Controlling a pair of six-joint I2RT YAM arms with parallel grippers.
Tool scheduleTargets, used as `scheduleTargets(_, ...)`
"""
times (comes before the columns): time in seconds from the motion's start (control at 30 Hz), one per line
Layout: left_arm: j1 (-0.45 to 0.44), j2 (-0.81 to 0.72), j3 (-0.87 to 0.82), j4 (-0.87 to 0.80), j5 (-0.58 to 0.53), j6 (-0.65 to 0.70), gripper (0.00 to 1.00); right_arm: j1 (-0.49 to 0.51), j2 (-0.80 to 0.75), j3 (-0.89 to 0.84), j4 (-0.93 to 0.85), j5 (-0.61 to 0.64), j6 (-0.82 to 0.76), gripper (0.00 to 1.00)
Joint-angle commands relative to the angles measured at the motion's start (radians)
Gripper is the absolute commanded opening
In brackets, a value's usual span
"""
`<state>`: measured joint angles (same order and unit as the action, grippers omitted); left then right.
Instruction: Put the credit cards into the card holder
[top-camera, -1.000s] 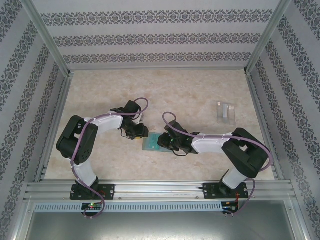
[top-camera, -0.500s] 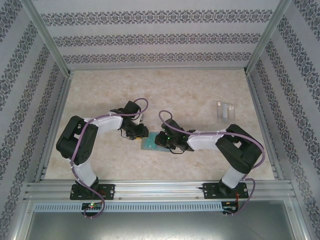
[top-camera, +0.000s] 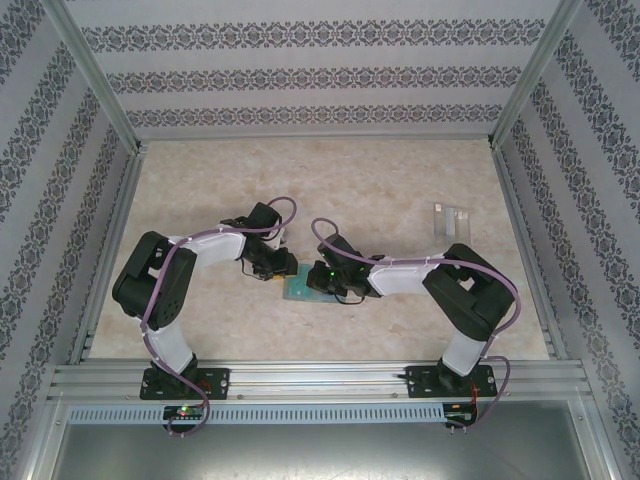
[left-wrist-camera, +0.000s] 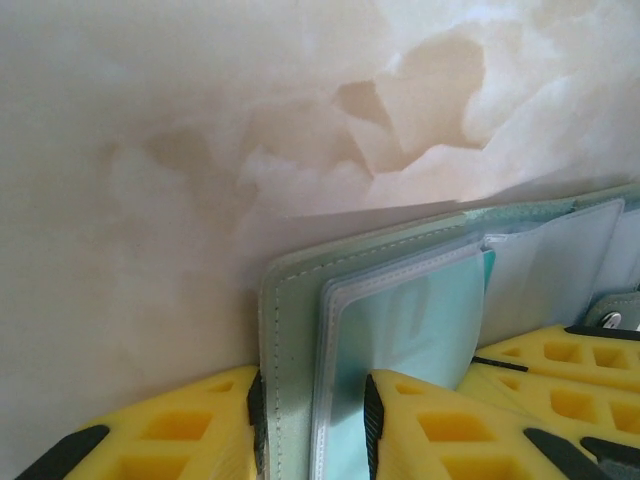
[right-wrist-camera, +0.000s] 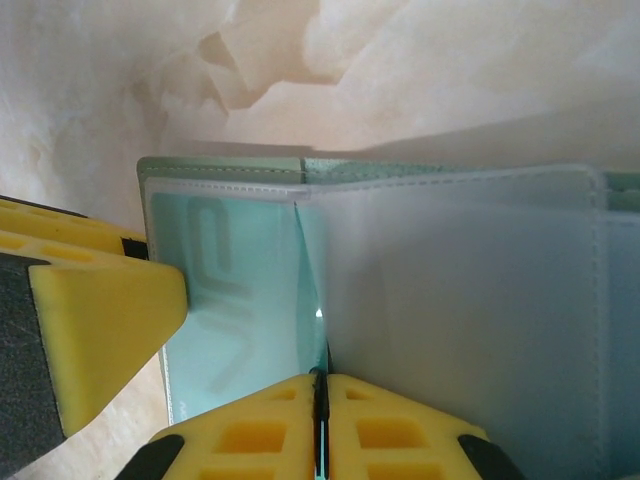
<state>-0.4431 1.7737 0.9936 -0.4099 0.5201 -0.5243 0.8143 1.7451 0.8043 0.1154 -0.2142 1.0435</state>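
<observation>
The sage-green card holder lies open on the table between both grippers. My left gripper is partly open astride its left edge; in the left wrist view its fingers stand apart, one outside the green cover and one over the clear sleeve pages. My right gripper comes in from the right. In the right wrist view that gripper has its jaws pressed together on the thin edge of a clear sleeve, lifted off the teal page. The credit cards lie pale and flat at the back right, away from both grippers.
The table is pale marbled stone, ringed by aluminium rails and patterned walls. Both arms reach inward, so their elbows flank the holder. A left-gripper finger shows in the right wrist view, close beside the sleeves.
The right gripper has slid left over the card holder and closed onto a sleeve edge, its arm folding inward. The left gripper and the holder have stayed in place.
</observation>
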Motion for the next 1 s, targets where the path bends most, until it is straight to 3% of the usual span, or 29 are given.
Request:
scheduleTargets(0.0, -0.014, 0.013, -0.022, 0.024, 0.084, -0.014, 0.33, 0.012, 0.042, 0.032, 0.050, -0.046, 0.006, 0.13)
scheduleTargets(0.37, -0.013, 0.001, -0.033, 0.042, 0.108, -0.024, 0.35, 0.007, -0.004, -0.001, 0.140, -0.056, -0.027, 0.17)
scheduleTargets(0.47, -0.012, -0.011, -0.040, 0.078, 0.156, -0.049, 0.46, -0.001, -0.006, -0.026, 0.201, -0.076, -0.017, 0.18)
scheduleTargets(0.6, -0.010, -0.030, -0.041, 0.095, 0.157, -0.068, 0.51, -0.008, 0.010, -0.039, 0.229, -0.089, -0.006, 0.18)
scheduleTargets(0.97, -0.008, -0.025, -0.061, 0.161, 0.194, -0.110, 0.50, -0.009, 0.013, -0.059, 0.336, -0.115, 0.002, 0.18)
